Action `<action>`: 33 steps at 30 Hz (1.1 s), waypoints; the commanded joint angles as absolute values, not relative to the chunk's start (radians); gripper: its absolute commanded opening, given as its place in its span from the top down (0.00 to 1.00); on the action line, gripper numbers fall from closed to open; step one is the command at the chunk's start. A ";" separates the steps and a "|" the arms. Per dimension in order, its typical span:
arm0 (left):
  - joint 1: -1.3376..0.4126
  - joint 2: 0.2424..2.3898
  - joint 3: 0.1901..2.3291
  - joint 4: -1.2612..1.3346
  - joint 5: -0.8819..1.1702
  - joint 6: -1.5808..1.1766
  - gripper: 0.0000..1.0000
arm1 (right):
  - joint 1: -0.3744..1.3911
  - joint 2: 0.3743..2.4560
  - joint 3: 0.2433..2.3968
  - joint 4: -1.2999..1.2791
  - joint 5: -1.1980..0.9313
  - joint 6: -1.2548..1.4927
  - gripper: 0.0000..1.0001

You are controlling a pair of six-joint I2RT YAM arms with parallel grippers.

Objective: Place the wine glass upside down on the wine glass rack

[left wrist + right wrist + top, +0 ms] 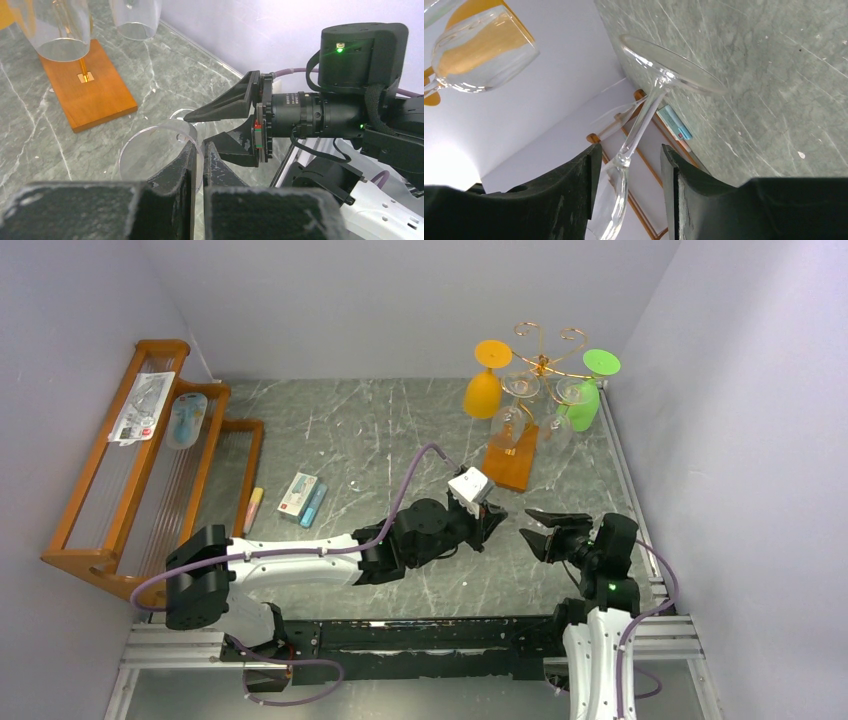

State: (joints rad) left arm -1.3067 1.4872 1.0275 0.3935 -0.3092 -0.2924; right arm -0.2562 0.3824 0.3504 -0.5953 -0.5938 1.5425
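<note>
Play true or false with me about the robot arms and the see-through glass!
1. The left gripper pinches the rim of the clear wine glass. True.
2. The right gripper is squeezed tight on the glass's stem. False: its jaws stand apart, with the stem between them.
3. An orange glass and a green glass hang upside down on the wine glass rack. True.
4. The clear wine glass hangs on the wine glass rack. False: it is held between the two arms, away from the rack.
5. The slatted wooden rack stands on the right side of the table. False: it is on the left.
</note>
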 commanded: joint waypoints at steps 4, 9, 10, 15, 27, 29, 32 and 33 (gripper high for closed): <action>-1.321 1.488 1.050 0.503 -0.284 -0.313 0.95 | -0.245 0.421 0.324 -0.520 -0.602 1.579 0.53; -1.325 1.493 1.049 0.512 -0.269 -0.322 0.95 | -0.245 0.449 0.324 -0.483 -0.608 1.585 0.63; -1.327 1.493 1.047 0.512 -0.269 -0.324 0.95 | -0.245 0.455 0.325 -0.475 -0.610 1.584 0.65; -1.328 1.495 1.040 0.508 -0.257 -0.336 0.95 | -0.244 0.482 0.335 -0.423 -0.627 1.588 0.82; -1.328 1.388 0.971 0.363 -0.273 -0.392 0.36 | -0.245 0.506 0.378 -0.367 -0.528 1.482 1.00; -1.328 1.342 0.944 0.327 -0.282 -0.402 0.26 | -0.245 0.501 0.377 -0.349 -0.496 1.443 1.00; -1.328 1.274 0.920 0.259 -0.276 -0.386 0.18 | -0.245 0.474 0.382 -0.363 -0.444 1.385 1.00; -1.328 1.256 0.926 0.215 -0.277 -0.356 0.16 | -0.245 0.461 0.388 -0.370 -0.431 1.357 1.00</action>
State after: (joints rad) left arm -1.3289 1.3437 0.9352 0.3069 -0.2665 -0.3889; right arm -0.2535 0.4992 0.3477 -0.3828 -0.5018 1.4776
